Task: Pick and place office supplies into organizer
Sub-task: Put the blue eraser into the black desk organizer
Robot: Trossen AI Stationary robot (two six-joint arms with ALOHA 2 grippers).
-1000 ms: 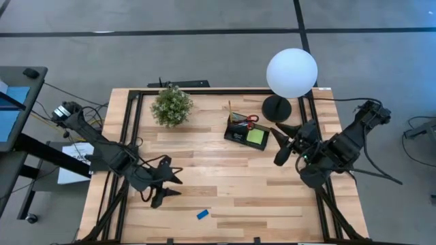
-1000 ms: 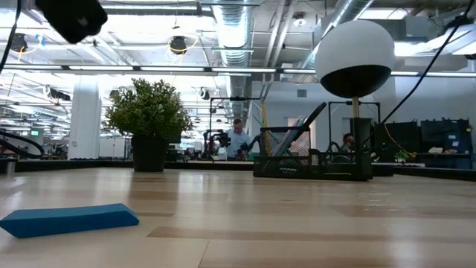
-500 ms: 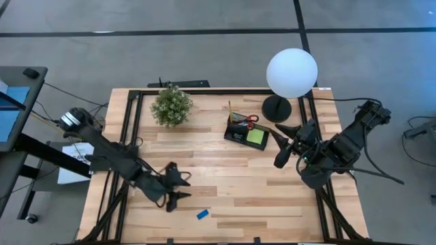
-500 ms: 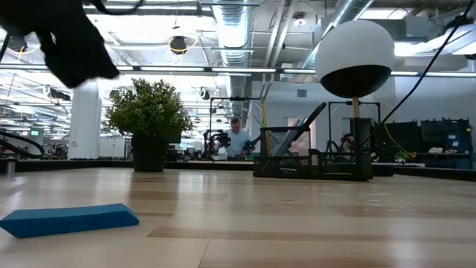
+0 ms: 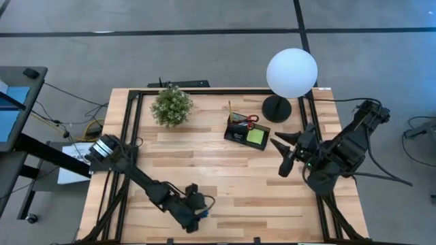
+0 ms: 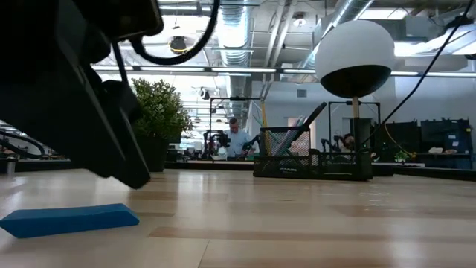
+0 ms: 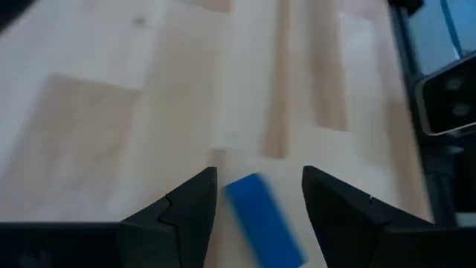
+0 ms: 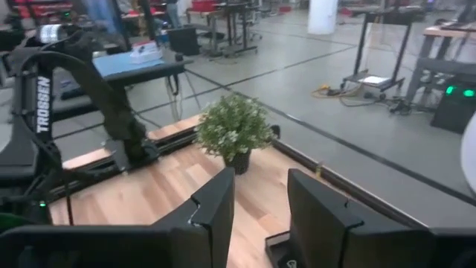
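A blue eraser (image 7: 264,219) lies flat on the wooden table near its near edge, also showing in the low view (image 6: 71,219); in the high view only a sliver of the eraser (image 5: 203,216) shows beside the arm. My left gripper (image 7: 259,173) hovers just above it, open, one finger on either side, touching nothing. The left gripper (image 6: 111,141) hangs over the eraser as a dark mass. The black organizer (image 5: 246,131) stands toward the far right, holding a lime-green pad (image 5: 257,137) and red-handled scissors (image 5: 251,119). My right gripper (image 5: 281,156) waits open, right of the organizer.
A green potted plant (image 5: 172,105) stands at the far edge, left of the organizer. A lamp with a white globe (image 5: 291,73) and round black base (image 5: 276,107) stands at the far right corner. Bare wood (image 5: 225,170) lies between the eraser and the organizer. People show in the room behind.
My left arm has swung toward the table's near edge and to the right, coming down over the blue eraser, with its fingers still open. The eraser has stayed where it was. My right gripper has shifted slightly toward the near edge.
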